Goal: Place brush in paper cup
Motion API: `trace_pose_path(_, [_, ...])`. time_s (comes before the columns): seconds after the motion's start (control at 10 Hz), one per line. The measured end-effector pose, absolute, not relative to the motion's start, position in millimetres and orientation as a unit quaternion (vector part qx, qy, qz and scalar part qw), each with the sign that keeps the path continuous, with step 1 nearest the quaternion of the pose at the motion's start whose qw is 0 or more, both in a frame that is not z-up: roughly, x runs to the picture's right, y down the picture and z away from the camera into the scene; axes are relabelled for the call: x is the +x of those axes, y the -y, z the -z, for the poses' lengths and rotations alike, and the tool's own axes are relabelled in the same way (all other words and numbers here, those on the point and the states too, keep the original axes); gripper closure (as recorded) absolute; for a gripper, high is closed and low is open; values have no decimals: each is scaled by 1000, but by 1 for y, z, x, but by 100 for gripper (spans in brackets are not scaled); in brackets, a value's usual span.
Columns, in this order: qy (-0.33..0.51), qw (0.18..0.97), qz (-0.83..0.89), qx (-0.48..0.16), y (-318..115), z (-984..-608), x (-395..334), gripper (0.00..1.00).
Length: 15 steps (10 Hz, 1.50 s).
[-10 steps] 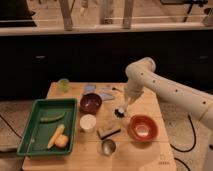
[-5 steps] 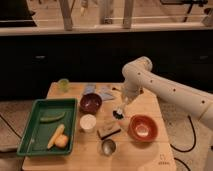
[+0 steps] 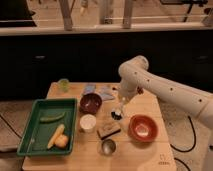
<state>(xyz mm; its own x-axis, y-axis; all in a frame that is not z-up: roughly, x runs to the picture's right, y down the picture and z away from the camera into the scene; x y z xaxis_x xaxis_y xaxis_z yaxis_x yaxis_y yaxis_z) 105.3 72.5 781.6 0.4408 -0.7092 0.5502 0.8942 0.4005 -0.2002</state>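
My gripper (image 3: 120,105) is clamped shut on the brush (image 3: 117,114), held head-down over the table (image 3: 150,152) just right of the paper cup (image 3: 88,122), so pickup looks done; moving left and dropping it in remains.

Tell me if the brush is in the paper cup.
No: the paper cup is empty, and the gripper hovers near the tan block.
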Motion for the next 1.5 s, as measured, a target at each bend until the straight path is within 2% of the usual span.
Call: trace_pose_path(1.5, [246, 731, 587, -244, -83, -772, 55, 99])
